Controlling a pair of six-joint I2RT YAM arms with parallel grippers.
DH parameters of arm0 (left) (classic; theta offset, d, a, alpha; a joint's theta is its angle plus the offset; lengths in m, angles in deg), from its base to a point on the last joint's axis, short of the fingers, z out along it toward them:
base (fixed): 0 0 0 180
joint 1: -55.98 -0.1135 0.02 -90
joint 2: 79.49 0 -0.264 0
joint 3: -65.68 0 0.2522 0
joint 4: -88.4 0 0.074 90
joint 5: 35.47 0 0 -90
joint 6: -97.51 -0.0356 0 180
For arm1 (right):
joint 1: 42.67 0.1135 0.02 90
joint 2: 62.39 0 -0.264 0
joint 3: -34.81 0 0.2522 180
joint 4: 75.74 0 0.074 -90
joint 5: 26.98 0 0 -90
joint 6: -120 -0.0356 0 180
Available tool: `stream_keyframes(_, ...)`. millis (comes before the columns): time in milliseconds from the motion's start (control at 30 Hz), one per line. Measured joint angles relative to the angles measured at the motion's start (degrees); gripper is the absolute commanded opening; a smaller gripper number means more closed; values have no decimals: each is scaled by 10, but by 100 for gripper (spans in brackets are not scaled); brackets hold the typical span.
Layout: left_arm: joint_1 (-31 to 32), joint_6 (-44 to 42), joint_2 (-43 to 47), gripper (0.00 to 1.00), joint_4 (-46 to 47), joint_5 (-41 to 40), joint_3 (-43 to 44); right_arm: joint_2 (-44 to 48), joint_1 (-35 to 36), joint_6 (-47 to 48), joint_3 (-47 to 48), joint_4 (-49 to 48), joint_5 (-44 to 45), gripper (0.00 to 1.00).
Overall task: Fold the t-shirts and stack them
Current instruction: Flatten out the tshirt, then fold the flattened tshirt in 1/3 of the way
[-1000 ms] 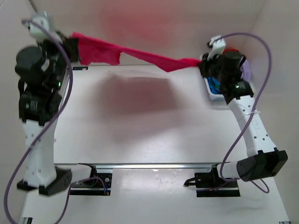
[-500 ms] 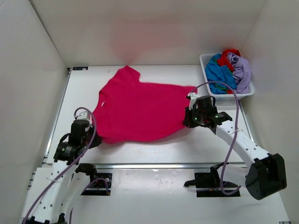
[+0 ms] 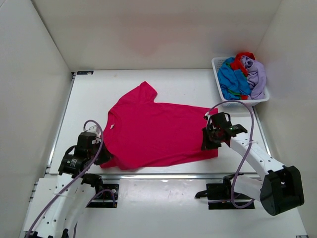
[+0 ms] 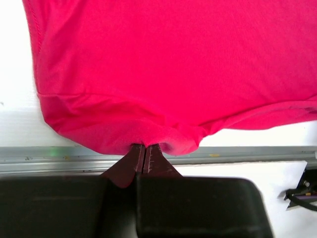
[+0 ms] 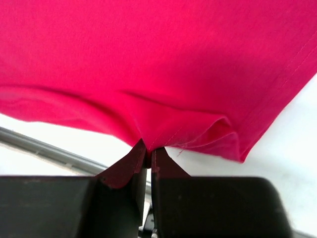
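Observation:
The magenta-pink t-shirt lies spread flat on the white table, neck toward the left, hem toward the right. My left gripper is shut on the shirt's near left edge, by the sleeve, at the table's front; the wrist view shows the cloth pinched between the closed fingers. My right gripper is shut on the shirt's near right hem corner; the cloth bunches at its closed fingertips. Blue, red and lavender t-shirts are piled in the basket.
The white slatted basket stands at the back right against the right wall. White walls enclose the table on the left, back and right. A metal rail runs along the table's front edge, just before the arm bases.
One second ago both arms held the shirt stretched high in the air. They came down and drew toward the front, laying the shirt flat; it has slid nearer since half a second ago.

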Motion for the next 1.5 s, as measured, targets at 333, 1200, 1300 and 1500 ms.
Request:
stream_keyframes(333,-4,-26,-144,0,80,-17,72,28,-10,-47,28,54,11,0)
stream_keyframes(1200,-22,-64,-272,0,209,-44,103,124,-112,-93,21,162,-8,0)
stream_keyframes(1300,-21,-64,-289,0,220,-44,104,113,-110,-94,4,153,-6,3)
stream_keyframes(1500,-24,-65,-319,0,242,-44,123,93,-123,-93,-3,130,-7,8)
